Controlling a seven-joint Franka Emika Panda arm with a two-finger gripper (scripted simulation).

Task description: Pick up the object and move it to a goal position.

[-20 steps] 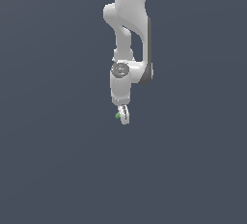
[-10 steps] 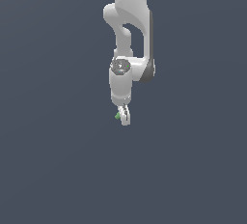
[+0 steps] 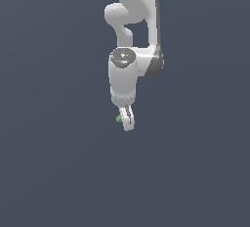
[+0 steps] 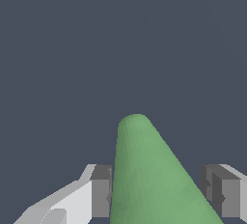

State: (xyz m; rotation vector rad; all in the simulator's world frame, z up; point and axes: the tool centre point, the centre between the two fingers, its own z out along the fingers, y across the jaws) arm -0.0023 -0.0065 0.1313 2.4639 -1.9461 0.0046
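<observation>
The object [image 3: 118, 119] is a tiny bright green piece at the tips of my white gripper [image 3: 127, 122], on the side toward the exterior view's left. The arm hangs down from the top of that view, with the fingers pointing downward. In the wrist view the object [image 4: 144, 170] is a green tapered wedge filling the gap between the two fingers. My gripper [image 4: 154, 189] is shut on it, with the left finger pad [image 4: 101, 191] and the right finger pad [image 4: 212, 189] against its sides. The goal position carries no visible mark.
A plain dark grey-blue surface fills both views, with no other objects, walls or edges in sight.
The wrist and forearm have shifted slightly upward in the exterior view. The fingertips and the green piece have stayed almost in the same place.
</observation>
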